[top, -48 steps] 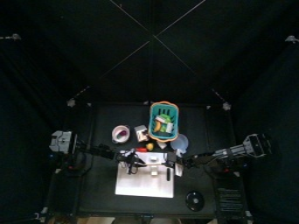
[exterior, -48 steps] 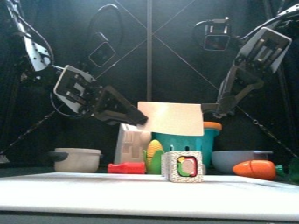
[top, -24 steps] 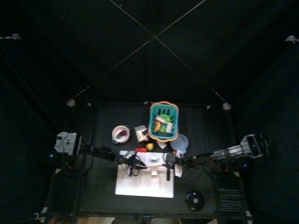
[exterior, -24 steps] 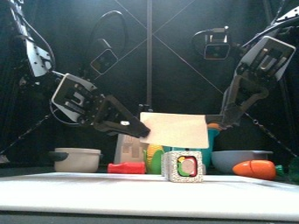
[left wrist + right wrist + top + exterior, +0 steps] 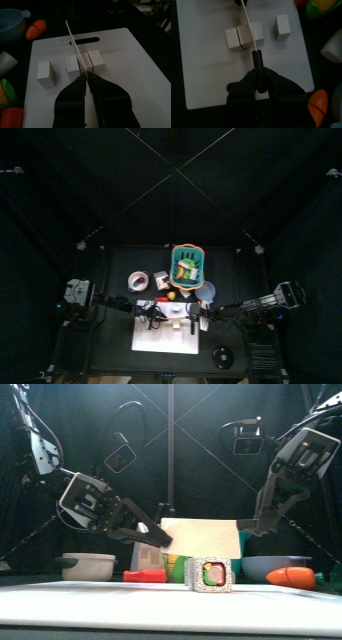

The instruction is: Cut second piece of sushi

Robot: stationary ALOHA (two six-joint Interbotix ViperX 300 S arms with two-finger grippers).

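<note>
On the white cutting board (image 5: 127, 60), the knife (image 5: 77, 50) blade hovers just above two adjoining sushi pieces (image 5: 86, 64) (a third lies apart), its two ends clenched by the left gripper (image 5: 85, 78) and right gripper (image 5: 257, 80).

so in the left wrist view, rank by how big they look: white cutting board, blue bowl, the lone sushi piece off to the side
1. White cutting board, by far the largest.
2. Blue bowl, partly cut off by the picture's edge.
3. Lone white sushi piece, the smallest.
</note>
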